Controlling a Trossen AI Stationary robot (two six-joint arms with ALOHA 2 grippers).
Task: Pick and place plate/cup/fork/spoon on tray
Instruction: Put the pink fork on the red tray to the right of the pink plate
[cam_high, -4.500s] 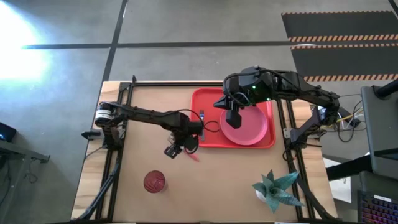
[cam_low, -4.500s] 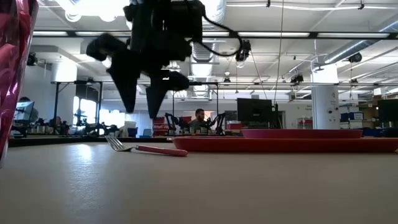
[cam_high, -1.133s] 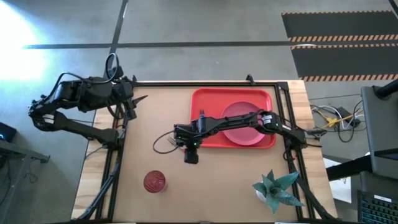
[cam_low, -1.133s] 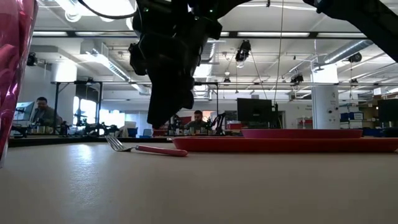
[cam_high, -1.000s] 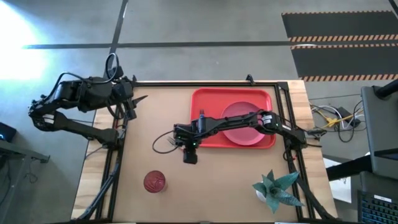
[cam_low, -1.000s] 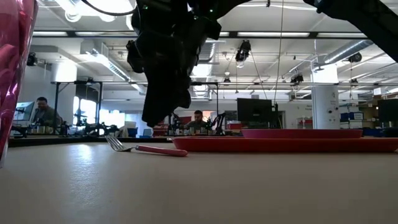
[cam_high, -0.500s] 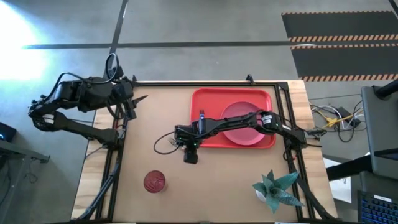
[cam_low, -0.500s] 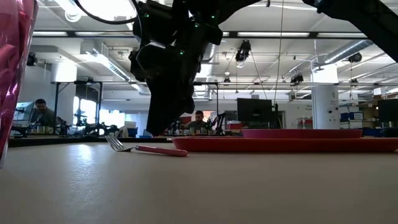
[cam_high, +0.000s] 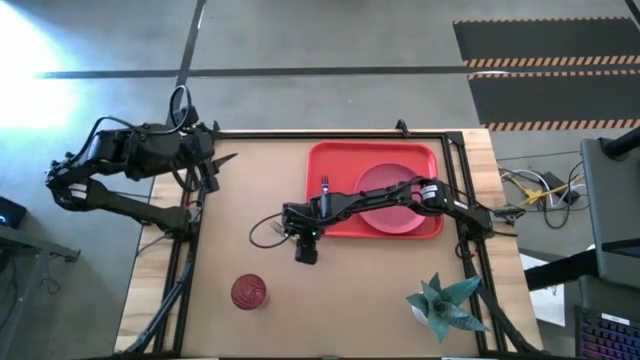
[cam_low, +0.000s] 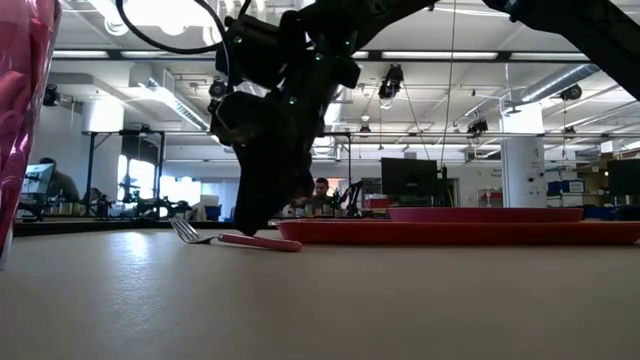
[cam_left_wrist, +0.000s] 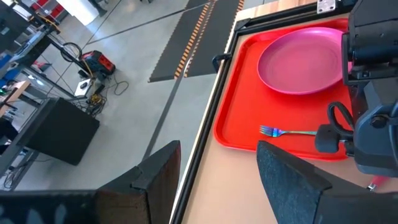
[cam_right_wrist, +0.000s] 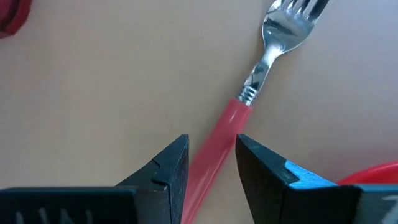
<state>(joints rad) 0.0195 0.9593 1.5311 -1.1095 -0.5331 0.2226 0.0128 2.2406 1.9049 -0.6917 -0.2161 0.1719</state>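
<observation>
The fork (cam_right_wrist: 249, 99), with its red-pink handle and metal tines, lies flat on the table just off the red tray's (cam_high: 345, 230) near left corner. My right gripper (cam_right_wrist: 211, 146) stands open over it, pointing steeply down. One finger is on each side of the handle, and the tips are almost on the tabletop (cam_low: 248, 228). The pink plate (cam_high: 395, 205) and another fork (cam_left_wrist: 283, 132) lie on the tray. The ribbed red cup (cam_high: 248, 292) stands upright near the table's front. My left gripper (cam_left_wrist: 217, 180) waits open, high at the far left corner.
A potted green plant (cam_high: 440, 305) stands near the table's front right. Black frame rails (cam_high: 190, 250) run along the table's left and right sides. Bare tabletop lies between the cup and the tray. People sit at desks in the room behind.
My right gripper has come down toward the fork's handle, its fingertips sinking from well above the table to just over it. It has opened, and the fork has not moved.
</observation>
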